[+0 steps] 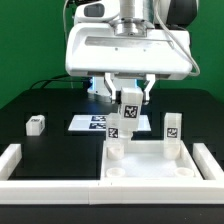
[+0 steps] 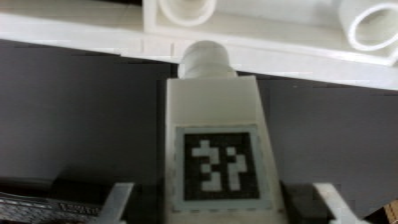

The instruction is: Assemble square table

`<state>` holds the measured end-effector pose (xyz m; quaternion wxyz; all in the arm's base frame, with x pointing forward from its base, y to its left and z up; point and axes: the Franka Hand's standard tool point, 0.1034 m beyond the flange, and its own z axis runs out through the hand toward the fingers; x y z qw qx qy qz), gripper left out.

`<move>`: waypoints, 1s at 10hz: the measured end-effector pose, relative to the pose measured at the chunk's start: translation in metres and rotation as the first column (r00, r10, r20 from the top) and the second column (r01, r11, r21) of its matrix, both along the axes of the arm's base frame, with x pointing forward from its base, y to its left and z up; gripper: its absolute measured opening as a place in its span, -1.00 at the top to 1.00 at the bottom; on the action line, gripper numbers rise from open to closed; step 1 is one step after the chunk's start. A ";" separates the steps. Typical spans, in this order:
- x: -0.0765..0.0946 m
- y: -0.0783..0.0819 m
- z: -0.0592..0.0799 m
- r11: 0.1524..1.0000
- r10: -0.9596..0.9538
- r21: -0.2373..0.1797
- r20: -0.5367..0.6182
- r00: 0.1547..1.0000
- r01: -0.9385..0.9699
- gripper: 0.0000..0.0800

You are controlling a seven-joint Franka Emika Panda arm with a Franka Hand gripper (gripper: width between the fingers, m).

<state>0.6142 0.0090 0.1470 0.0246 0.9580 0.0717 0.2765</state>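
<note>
Exterior view, read left to right.

- A loose leg (image 1: 36,124) lies on the black table (image 1: 60,150), well apart from the slab (image 1: 150,168), at about nine o'clock of it.
- The marker board (image 1: 92,122) lies flat behind the slab, at about eleven o'clock.
- My gripper (image 1: 128,95) hangs over the slab's eleven-o'clock corner. It is pinching the held leg (image 1: 128,108) by its upper end, and the leg is tilted, not plumb.
- Just below the held leg is a second tagged white piece (image 1: 113,131). It is another leg.
- An upright leg (image 1: 172,128) stands at the slab's one-o'clock corner. I cannot tell whether it is fully seated.
- The slab sits just beside the rail (image 1: 60,192), which lies at its six o'clock.

Wrist view.

- My fingers (image 2: 121,200) flank the held leg (image 2: 214,115).
- The leg's rounded tip (image 2: 205,58) points at the slab's edge, short of the socket (image 2: 183,10), with a gap showing between them.

Judgement: the step in hand is seating this leg in an empty corner.

- Bring the leg plumb first, then centre the tip over the socket before descending.
- Lower slowly until the tip enters, and keep the pinch firm throughout.
- A tilted entry would likely jam the leg or shove the slab off its place.
</note>
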 end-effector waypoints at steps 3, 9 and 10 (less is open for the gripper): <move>-0.001 0.008 -0.007 1.000 0.008 0.014 -0.010 1.000 -0.008 0.27; 0.029 0.096 -0.016 0.991 0.033 0.127 -0.021 0.999 -0.030 0.27; 0.029 0.094 -0.016 0.992 0.034 0.124 -0.021 0.999 -0.031 0.27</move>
